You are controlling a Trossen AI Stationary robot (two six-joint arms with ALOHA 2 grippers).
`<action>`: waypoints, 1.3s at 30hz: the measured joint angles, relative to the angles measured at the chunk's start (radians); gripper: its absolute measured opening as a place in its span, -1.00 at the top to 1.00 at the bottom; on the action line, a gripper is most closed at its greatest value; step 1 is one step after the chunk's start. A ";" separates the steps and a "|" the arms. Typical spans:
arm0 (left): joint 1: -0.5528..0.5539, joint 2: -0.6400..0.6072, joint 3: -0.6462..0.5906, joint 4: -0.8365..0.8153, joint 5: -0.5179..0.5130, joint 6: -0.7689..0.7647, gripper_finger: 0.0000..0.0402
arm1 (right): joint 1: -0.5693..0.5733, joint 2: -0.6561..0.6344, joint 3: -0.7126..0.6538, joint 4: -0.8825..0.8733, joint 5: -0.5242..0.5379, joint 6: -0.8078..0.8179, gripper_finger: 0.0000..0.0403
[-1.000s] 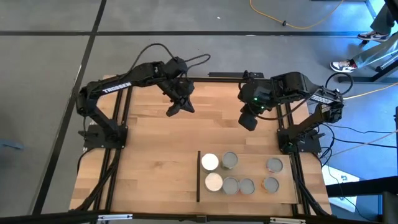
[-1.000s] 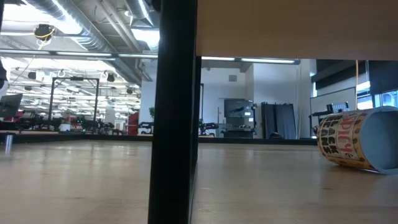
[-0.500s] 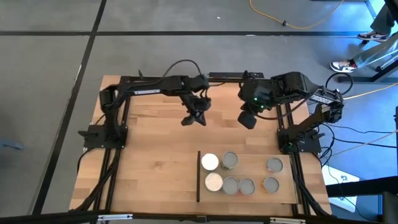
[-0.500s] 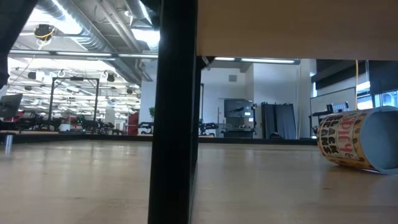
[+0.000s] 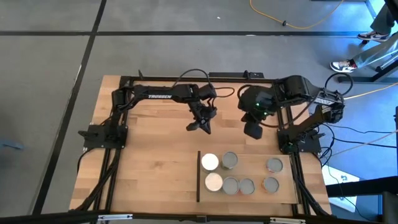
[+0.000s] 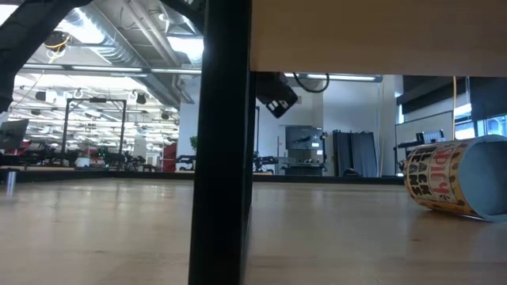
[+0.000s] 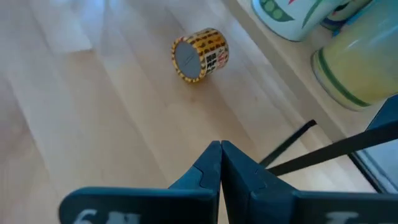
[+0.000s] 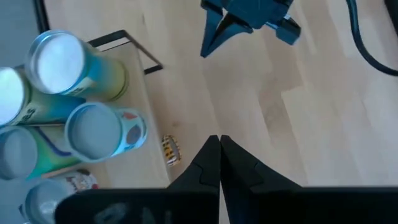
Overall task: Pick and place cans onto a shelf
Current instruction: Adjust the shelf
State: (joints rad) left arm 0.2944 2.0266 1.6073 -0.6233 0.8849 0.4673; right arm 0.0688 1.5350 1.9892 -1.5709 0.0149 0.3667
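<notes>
Several cans (image 5: 229, 160) stand upright on the shelf (image 5: 254, 197), a raised light-wood board at the table's near right with a dark strip (image 5: 198, 177) along its left edge. One orange-labelled can (image 7: 200, 54) lies on its side on the tabletop, under the shelf in the low view (image 6: 451, 186); the high view does not show it. My left gripper (image 5: 200, 126) hangs shut over the table's middle, just beyond the shelf's far left corner, with nothing between its fingers (image 7: 221, 152). My right gripper (image 5: 253, 131) is shut too, high above the table beyond the shelf (image 8: 219, 149).
A black post (image 6: 222, 142) of the shelf's frame stands close in front of the low camera. The tabletop's left half (image 5: 149, 168) is bare wood. Taller cans (image 8: 59, 59) crowd the shelf's left part. A person's feet (image 5: 348, 64) show on the floor at the far right.
My left gripper has swung from the table's far left toward the right and the near edge, sinking and rolling, and has come into the low view beside the post. It stays shut. My right wrist has turned a little in place.
</notes>
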 joint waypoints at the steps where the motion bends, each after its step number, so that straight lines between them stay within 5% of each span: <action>1: -0.003 0.000 0.000 0.007 0.001 0.007 1.00 | 0.009 -0.002 0.000 0.000 -0.001 -0.002 0.98; 12: -0.014 0.000 0.000 0.043 0.030 -0.011 1.00 | 0.195 -0.014 0.001 0.000 -0.028 0.128 0.98; 26: -0.014 0.000 0.000 0.057 0.030 -0.013 1.00 | 0.543 -0.004 0.001 0.000 0.030 0.565 0.98; 39: -0.011 -0.006 0.000 0.059 0.029 -0.015 1.00 | 0.779 0.147 0.001 0.064 0.008 0.824 0.97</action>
State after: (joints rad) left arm 0.2829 2.0203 1.6073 -0.5642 0.9138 0.4522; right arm 0.8476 1.6818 1.9900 -1.5068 0.0232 1.1905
